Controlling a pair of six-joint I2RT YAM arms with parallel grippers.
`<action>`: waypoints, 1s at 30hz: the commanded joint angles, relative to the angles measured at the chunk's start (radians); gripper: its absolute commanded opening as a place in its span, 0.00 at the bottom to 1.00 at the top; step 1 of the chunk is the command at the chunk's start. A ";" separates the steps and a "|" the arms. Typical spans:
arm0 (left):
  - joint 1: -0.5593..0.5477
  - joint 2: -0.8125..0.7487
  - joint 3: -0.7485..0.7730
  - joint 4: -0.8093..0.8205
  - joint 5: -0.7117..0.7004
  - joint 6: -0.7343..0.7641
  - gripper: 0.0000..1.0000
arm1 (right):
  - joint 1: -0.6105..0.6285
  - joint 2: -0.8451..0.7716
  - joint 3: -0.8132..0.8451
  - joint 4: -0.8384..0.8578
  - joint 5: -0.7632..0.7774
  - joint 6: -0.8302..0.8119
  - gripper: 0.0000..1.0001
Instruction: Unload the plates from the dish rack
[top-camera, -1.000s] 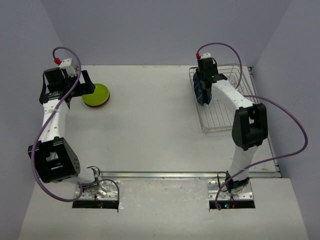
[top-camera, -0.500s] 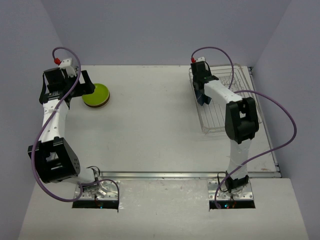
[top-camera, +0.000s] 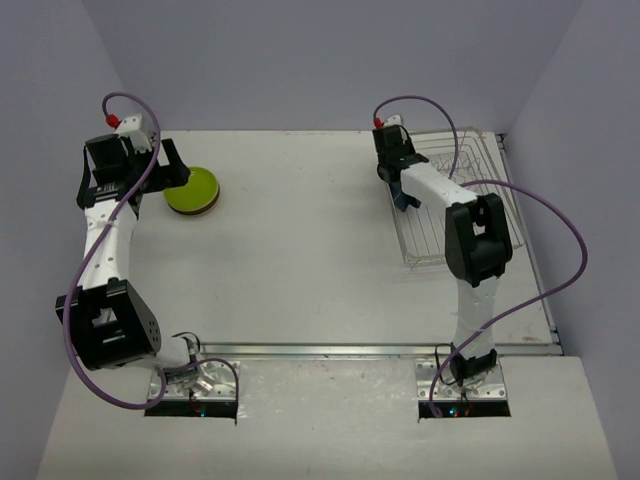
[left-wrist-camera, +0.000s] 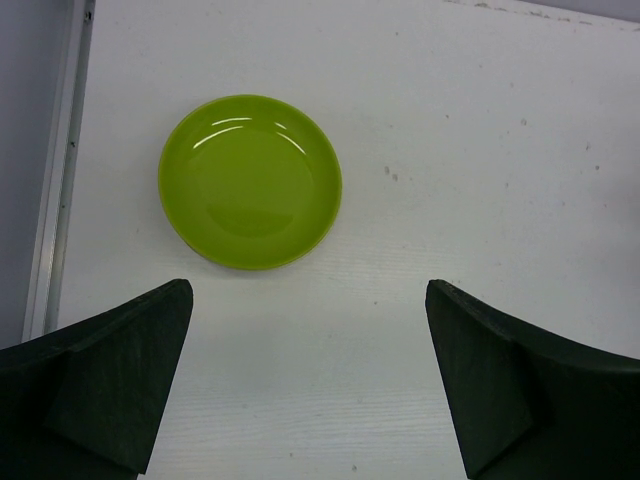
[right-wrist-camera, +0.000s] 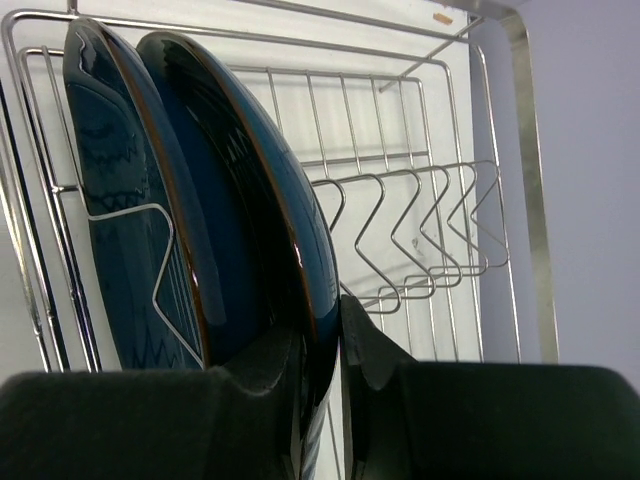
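Observation:
The dish rack (top-camera: 468, 205) stands at the far right of the table. In the right wrist view, two dark blue plates stand upright at the left end of the rack (right-wrist-camera: 430, 210). My right gripper (right-wrist-camera: 325, 365) is shut on the lower rim of the nearer dark blue plate (right-wrist-camera: 250, 200); the other dark blue plate (right-wrist-camera: 115, 200) stands behind a prong. In the top view the right gripper (top-camera: 398, 183) is at the rack's left end. A lime green plate (top-camera: 192, 189) tops a small stack at the far left. My left gripper (left-wrist-camera: 310, 380) is open and empty beside that plate (left-wrist-camera: 250, 180).
The rack's remaining prongs (right-wrist-camera: 440, 225) to the right of the blue plates hold nothing. A metal strip (left-wrist-camera: 55, 170) runs along the table's left edge near the green plate. Purple walls enclose the table on three sides.
My right wrist has swung toward the far left at the rack's left end, with the dark blue plate between its fingers. The left arm has barely moved.

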 joint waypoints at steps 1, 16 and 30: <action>-0.001 -0.039 0.054 0.024 0.023 -0.020 1.00 | 0.029 -0.054 -0.005 0.172 0.098 -0.144 0.00; -0.003 -0.068 0.043 0.033 0.012 -0.029 1.00 | 0.036 -0.111 0.017 0.233 0.218 -0.249 0.00; -0.002 -0.074 0.066 0.034 0.011 -0.086 1.00 | 0.043 -0.214 0.058 0.357 0.222 -0.362 0.00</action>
